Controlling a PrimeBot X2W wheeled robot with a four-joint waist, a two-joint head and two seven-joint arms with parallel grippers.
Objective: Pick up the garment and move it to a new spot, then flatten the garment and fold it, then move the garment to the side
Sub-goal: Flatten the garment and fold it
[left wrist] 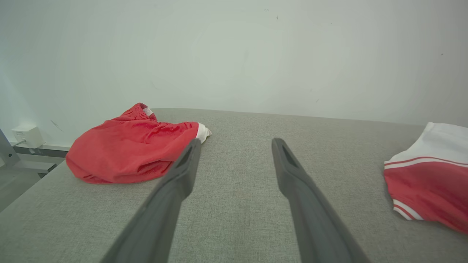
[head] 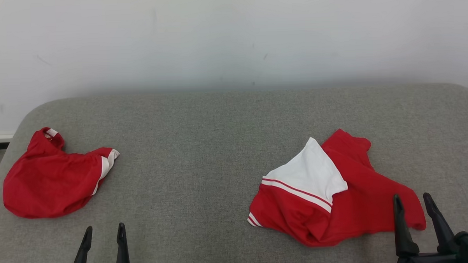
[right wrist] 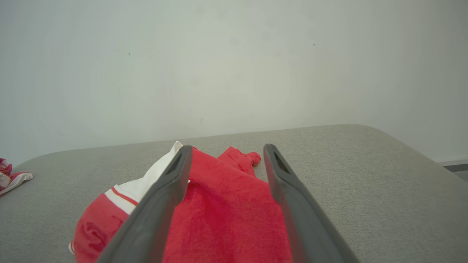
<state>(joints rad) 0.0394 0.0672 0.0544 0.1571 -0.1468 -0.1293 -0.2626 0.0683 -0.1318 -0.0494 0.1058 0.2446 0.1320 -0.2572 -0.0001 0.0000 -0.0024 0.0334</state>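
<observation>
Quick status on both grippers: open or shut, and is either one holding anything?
Left gripper: open, holding nothing.
Right gripper: open, holding nothing, poised over the near right part of the red and white garment.

Bright, even, diffuse light; faint soft shadows; no glare; wrist views sharp, mild wide-angle bowing at edges.

no text, label, brand, number or sign can be read anywhere here

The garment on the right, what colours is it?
Red garment with a white panel and stripes; clearest in head view.
</observation>
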